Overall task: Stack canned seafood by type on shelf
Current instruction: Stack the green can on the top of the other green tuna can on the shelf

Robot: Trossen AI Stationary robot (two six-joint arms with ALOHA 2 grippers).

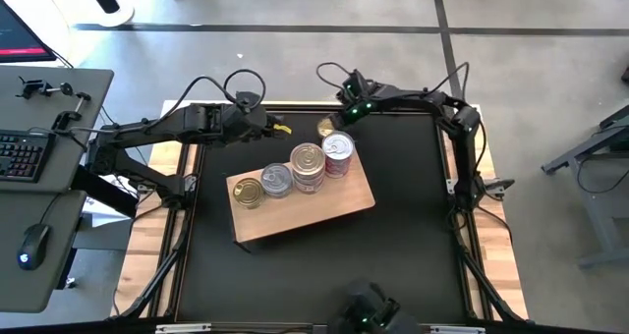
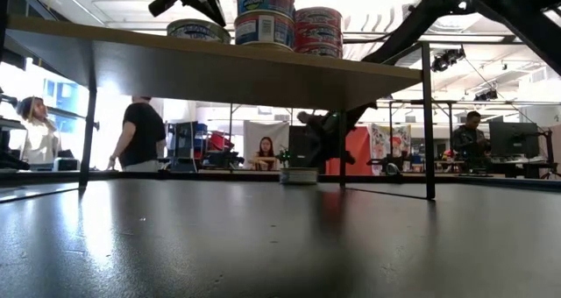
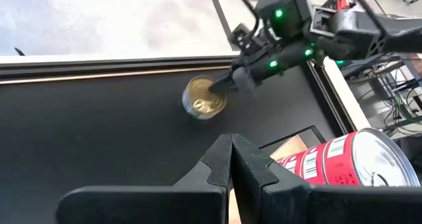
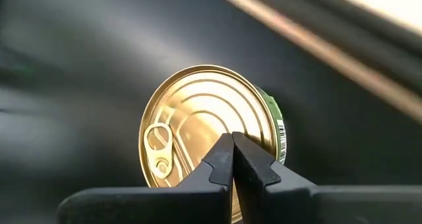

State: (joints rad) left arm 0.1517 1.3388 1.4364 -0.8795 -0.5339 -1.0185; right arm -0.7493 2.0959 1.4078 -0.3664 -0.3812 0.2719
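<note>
- the shelf (image 1: 324, 212) is a light-brown wooden board standing on thin dark legs over the black table (image 1: 393, 265), set at a slant toward the table's far half.
- four groups of tins stand in a row along the shelf's far edge.
- at the left end, a flat gold-topped tin (image 1: 247, 192) sits singly.
- next to it is a short stack with a silver top (image 1: 277, 180).
- then a taller stack of gold-topped tins with blue and white labels (image 1: 308, 166).
- at the right end, a stack of red-labelled tins with a silver top (image 1: 338, 153).
- one more tin, the loose gold tin (image 3: 204, 97), lies flat on the table behind the shelf, near the far edge; its lid is ribbed in rings with a pull tab, and its side carries a green label.
- the right hand (image 3: 231, 84) is at this loose tin, fingers pressed together, their tips over the lid's near rim; whether they touch the lid cannot be told.
- the left hand (image 3: 230, 155) hovers above the table near the shelf's far edge, fingers shut together with nothing between them, close by the red-labelled stack.
</note>
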